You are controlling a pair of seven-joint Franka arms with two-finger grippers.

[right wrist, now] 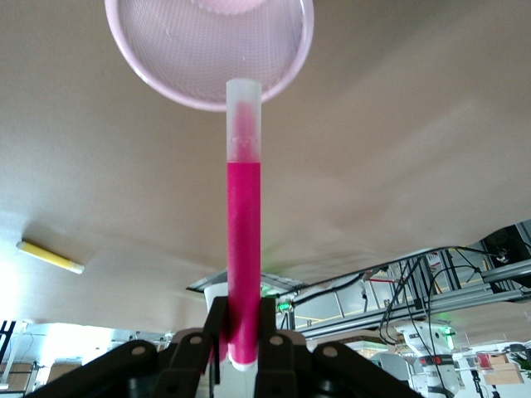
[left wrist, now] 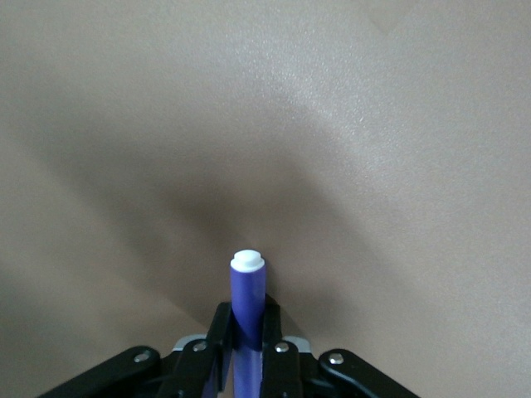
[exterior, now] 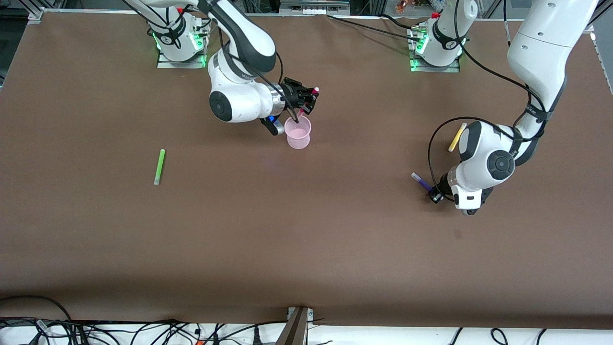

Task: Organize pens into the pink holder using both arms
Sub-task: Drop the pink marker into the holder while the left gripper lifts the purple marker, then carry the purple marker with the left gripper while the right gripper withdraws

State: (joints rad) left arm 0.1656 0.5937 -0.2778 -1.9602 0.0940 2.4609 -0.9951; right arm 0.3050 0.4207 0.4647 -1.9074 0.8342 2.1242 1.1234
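My right gripper (exterior: pixel 307 100) hangs over the pink holder (exterior: pixel 298 133), shut on the magenta pen (exterior: pixel 314 90). In the right wrist view the magenta pen (right wrist: pixel 244 249) is clamped between the jaws of my right gripper (right wrist: pixel 243 333), and its pale end points at the rim of the pink holder (right wrist: pixel 207 50). My left gripper (exterior: pixel 434 192) is down at the table, shut on the purple pen (exterior: pixel 420 180). The purple pen (left wrist: pixel 247 294) stands out from between the jaws of my left gripper (left wrist: pixel 247 336). The lime green pen (exterior: pixel 159 166) and the yellow pen (exterior: pixel 457 136) lie loose on the table.
The brown table (exterior: pixel 306 239) is bare nearer the front camera. The yellow pen (right wrist: pixel 50 257) lies right beside the left arm's forearm. The arm bases stand along the table's back edge. Cables hang below the front edge.
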